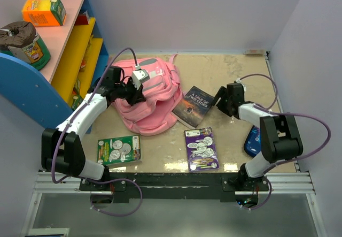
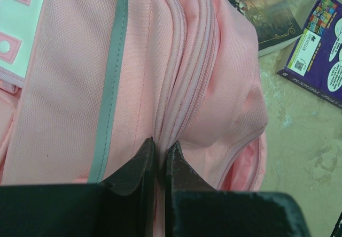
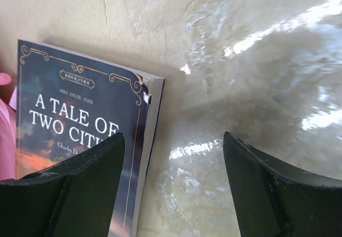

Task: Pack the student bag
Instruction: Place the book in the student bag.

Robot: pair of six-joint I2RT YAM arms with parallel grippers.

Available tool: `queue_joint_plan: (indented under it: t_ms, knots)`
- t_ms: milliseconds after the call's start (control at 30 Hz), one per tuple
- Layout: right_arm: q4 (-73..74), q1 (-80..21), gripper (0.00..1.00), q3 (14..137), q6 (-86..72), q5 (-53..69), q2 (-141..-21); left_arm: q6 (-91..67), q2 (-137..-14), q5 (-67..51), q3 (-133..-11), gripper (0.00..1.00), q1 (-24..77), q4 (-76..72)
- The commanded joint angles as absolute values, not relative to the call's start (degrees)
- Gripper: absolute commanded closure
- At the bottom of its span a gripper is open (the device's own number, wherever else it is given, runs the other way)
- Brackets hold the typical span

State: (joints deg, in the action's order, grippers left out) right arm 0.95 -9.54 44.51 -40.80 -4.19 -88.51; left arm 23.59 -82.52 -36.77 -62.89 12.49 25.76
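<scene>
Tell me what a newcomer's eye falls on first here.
The pink student bag lies on the table left of centre, the left gripper pinched shut on it by its zip. To its right, the right gripper stands open over the edge of a dark novel.

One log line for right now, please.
left gripper: shut on student bag | right gripper: open over novel edge | novel: on table

pale lilac walls [image 1: 203,12], glossy beige tabletop [image 1: 235,79], blue, pink and yellow shelf unit [image 1: 75,52] at left
</scene>
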Motion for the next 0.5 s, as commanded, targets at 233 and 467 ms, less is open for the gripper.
queue_joint_plan:
  t_ms: [233,467]
  knots:
    - [-10.0,-11.7,0.26,45.3,-45.3,6.6,-96.6,23.4,-82.2,-41.9,-64.6,1.00,12.3,25.6]
    - [-13.7,-17.7,0.62,44.7,-50.3,9.7,-99.9,23.1,-82.4,-41.6,-64.7,1.00,12.4,25.3]
